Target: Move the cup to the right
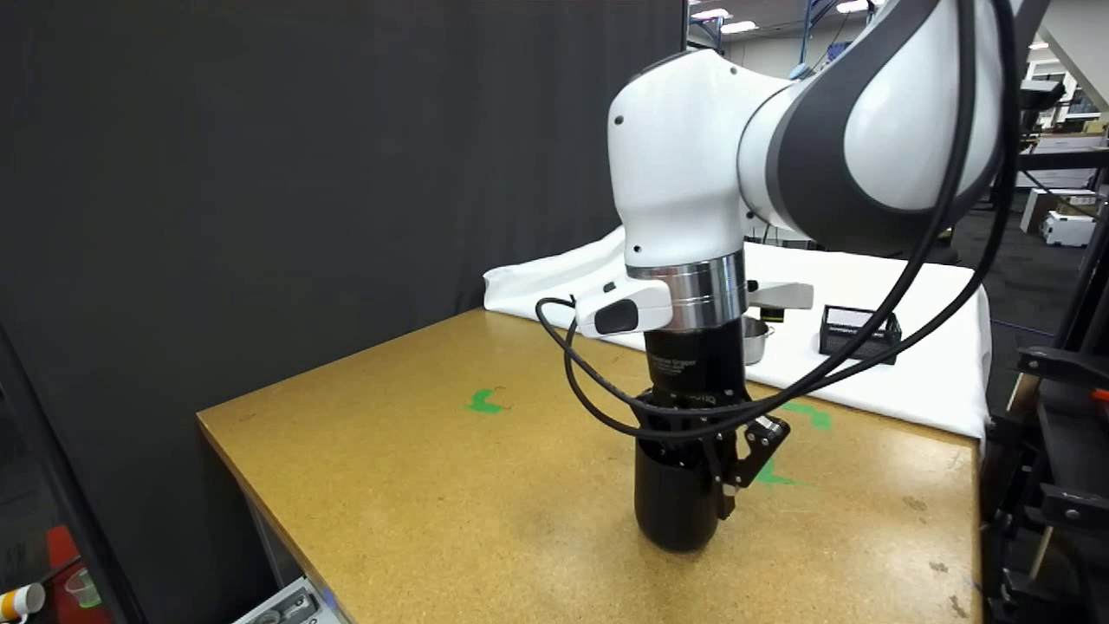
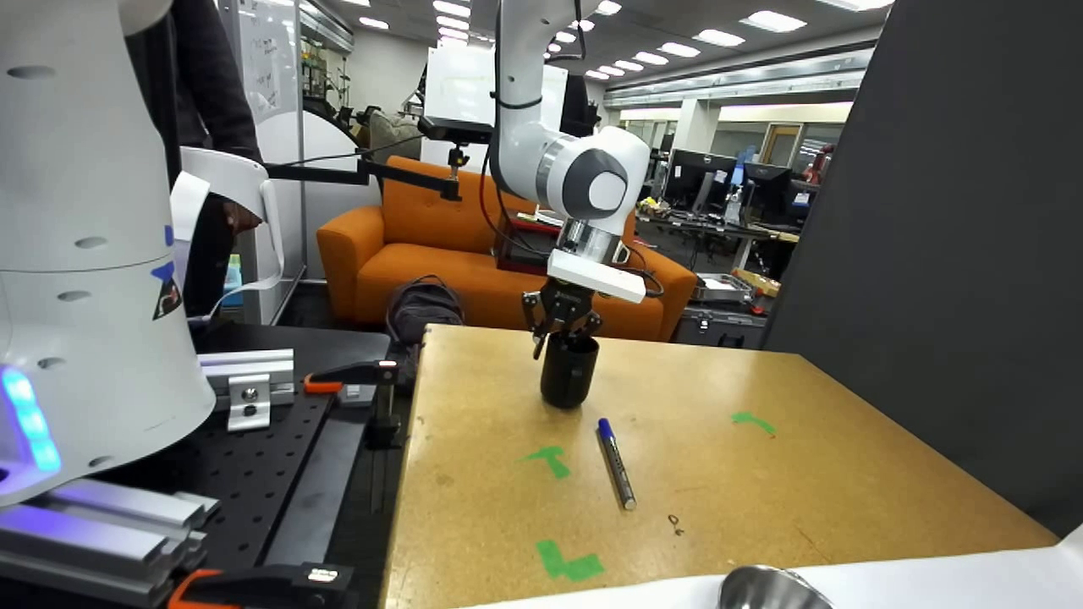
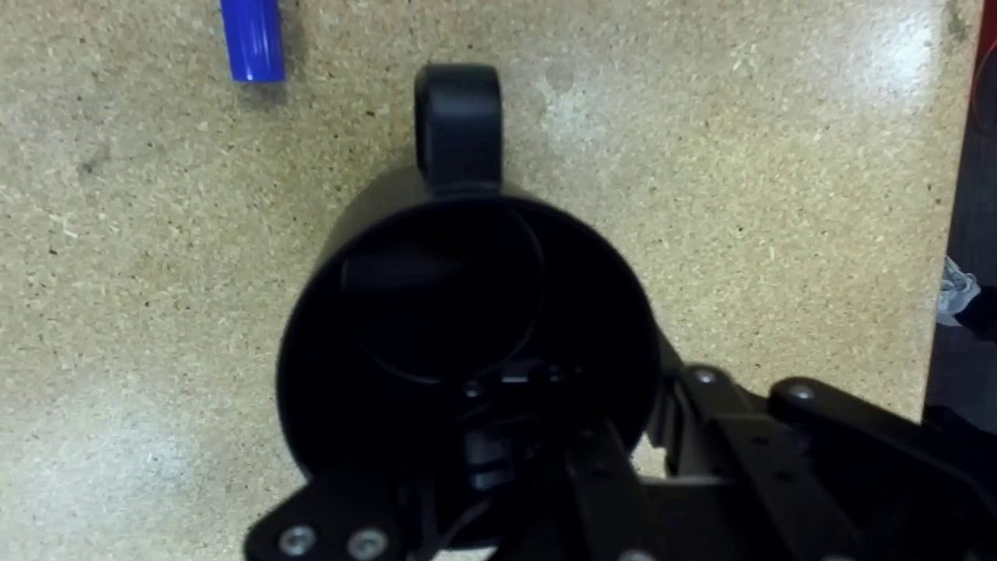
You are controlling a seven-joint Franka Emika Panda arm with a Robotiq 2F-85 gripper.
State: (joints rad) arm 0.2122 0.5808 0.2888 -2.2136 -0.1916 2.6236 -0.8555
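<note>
The matte black cup [image 1: 671, 511] stands upright on the wooden table and also shows in an exterior view [image 2: 566, 378]. In the wrist view I look down into the cup [image 3: 413, 288], with its handle at the top of the picture. My gripper [image 2: 557, 340] is at the rim with its fingers closing. One finger reaches down inside the cup, its tip hard to see in the dark. The other finger is outside, close beside the wall. In the wrist view a patch of table shows between the cup and this outer finger of the gripper [image 3: 576, 444].
A marker with a blue cap [image 2: 616, 463] lies near the cup. Green tape marks [image 2: 568, 564] are on the table [image 1: 390, 468]. A silver bowl [image 1: 755, 340] and a black box [image 1: 858, 333] stand on a white cloth [image 1: 918, 386]. Loose cables hang by the wrist.
</note>
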